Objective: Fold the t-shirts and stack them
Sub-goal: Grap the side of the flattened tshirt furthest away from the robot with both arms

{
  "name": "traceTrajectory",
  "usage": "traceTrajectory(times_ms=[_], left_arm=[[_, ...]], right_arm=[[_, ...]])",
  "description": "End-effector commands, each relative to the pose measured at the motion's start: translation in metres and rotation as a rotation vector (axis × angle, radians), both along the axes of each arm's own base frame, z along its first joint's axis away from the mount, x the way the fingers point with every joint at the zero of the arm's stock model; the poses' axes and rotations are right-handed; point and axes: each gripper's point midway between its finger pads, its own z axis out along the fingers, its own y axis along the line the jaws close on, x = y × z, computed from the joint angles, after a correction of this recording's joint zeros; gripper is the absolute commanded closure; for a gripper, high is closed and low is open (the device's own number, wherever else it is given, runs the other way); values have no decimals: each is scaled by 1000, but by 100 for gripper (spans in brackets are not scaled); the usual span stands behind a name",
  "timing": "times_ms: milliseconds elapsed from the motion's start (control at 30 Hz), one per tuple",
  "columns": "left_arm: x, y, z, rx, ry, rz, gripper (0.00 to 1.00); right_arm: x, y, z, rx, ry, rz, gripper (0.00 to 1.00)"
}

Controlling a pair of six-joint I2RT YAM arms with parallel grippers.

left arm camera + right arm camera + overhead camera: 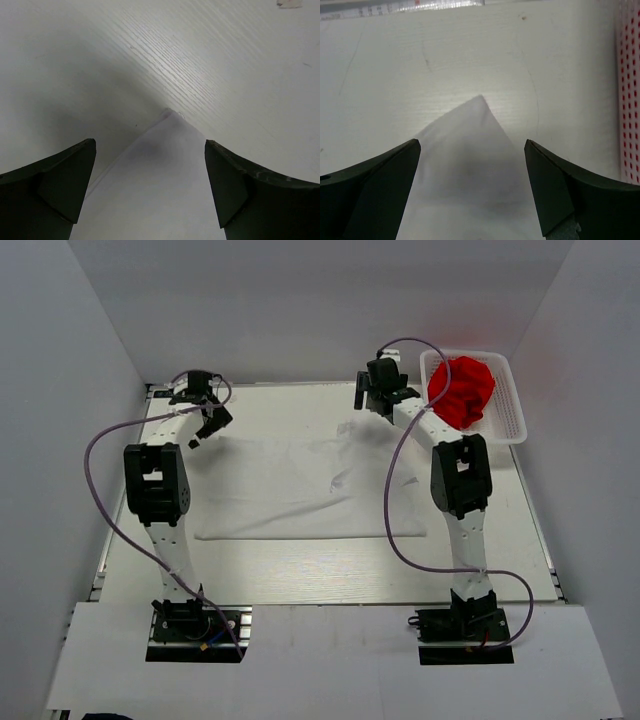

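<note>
Gaping wide, gripping nothing: L tool (150,144) above far-L corner of white t-shirt (300,490), R tool (472,142) above far-R corner. Spread flat mid-counter (300,575). Bunched in basket (515,425), far R: red t-shirt (462,390).

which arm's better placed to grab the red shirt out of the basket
Right. The right tool, open, hovers over the corner of the white shirt beside the basket holding the red shirt; the left tool is over the opposite corner.

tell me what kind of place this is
Likely a robot lab test booth: plain white walls box in the table, and a left arm and right arm are bolted at its near edge.
</note>
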Motion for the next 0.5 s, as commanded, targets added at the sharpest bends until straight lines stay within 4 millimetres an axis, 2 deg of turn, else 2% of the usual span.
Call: traceTrajectory(times_ms=[0, 33, 67, 200, 267, 367, 467], left_arm=[[8, -3, -8, -2, 53, -42, 1], [8, -3, -14, -2, 71, -41, 1], [10, -3, -18, -2, 77, -41, 1], [16, -7, -39, -18, 104, -62, 4], [15, -11, -47, -36, 119, -74, 12], [11, -13, -59, -47, 141, -81, 14], [9, -13, -71, -47, 158, -80, 17]], right_arm=[[30, -2, 9, -28, -48, 27, 10], [43, 1, 12, -33, -75, 43, 10], [47, 1, -6, -38, -56, 50, 10], [62, 13, -22, -3, -80, 107, 10], [64, 14, -35, 9, -72, 111, 10], [67, 17, -47, 42, -62, 120, 10], [64, 22, -67, 70, -26, 144, 10]])
